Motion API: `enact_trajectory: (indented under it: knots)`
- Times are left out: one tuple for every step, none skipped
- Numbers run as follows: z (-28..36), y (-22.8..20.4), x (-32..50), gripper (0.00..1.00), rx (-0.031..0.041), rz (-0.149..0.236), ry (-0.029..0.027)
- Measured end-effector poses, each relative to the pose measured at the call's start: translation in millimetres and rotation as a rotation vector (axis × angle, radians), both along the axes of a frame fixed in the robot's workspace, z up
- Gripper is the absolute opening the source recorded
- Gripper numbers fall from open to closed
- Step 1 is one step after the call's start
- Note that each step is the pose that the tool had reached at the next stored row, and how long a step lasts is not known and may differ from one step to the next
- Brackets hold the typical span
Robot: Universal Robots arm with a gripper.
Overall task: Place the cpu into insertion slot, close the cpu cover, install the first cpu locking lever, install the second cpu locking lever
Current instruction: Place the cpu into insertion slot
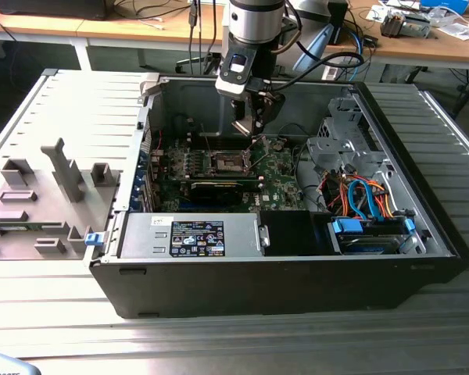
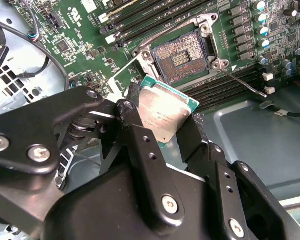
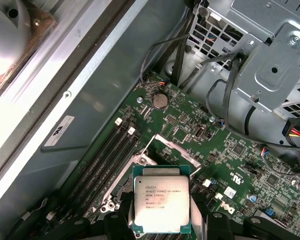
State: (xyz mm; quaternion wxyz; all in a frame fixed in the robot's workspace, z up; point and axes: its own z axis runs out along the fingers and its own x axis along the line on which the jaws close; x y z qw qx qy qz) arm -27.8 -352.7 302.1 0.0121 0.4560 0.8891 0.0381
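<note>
My gripper (image 2: 162, 120) is shut on the cpu (image 2: 165, 112), a flat square chip with a silver face and green rim, held by two opposite edges between black fingers (image 2: 135, 135). The chip hangs above the green motherboard, beside and slightly off the insertion slot (image 2: 180, 52), whose dark pin field lies uncovered. The cpu cover (image 2: 124, 75) stands swung open at one side of the slot. A thin wire lever (image 2: 240, 82) sticks out loose by the slot. In the first wrist view the cpu (image 3: 161, 205) is face up over the cover (image 3: 172, 149). The exterior view has the gripper (image 1: 254, 129) above the slot (image 1: 223, 162).
The open computer case (image 1: 445, 234) surrounds the board with tall walls. A metal drive cage (image 1: 340, 133) and coloured cables (image 1: 359, 195) sit at the exterior view's right, a power supply (image 1: 191, 234) in front. Memory slots (image 2: 155, 20) flank the socket. A grey fixture tray (image 1: 47, 187) lies outside.
</note>
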Motion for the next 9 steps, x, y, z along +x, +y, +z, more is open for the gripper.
enact_trajectory:
  knots:
    - [0.0, 0.0, 0.0, 0.54, 0.0000, -0.001, 0.0000]
    - [0.0, 0.0, 0.0, 0.54, 0.0000, -0.001, 0.0000]
    - [0.0, 0.0, 0.0, 0.54, 0.0000, -0.001, 0.0000]
    - [0.0, 0.0, 0.0, 0.54, 0.0000, -0.001, 0.0000]
    - [0.0, 0.0, 0.0, 0.54, 0.0000, -0.001, 0.0000]
    - [-0.1, 0.0, 0.0, 0.54, -0.0014, -0.001, 0.0000]
    - [-0.1, 0.0, 0.0, 0.54, -0.0034, -0.001, 0.0000]
    - [0.0, 0.0, 0.0, 0.54, -0.0038, -0.001, 0.0000]
    - [0.0, 0.0, 0.0, 0.54, -0.0040, -0.001, 0.0000]
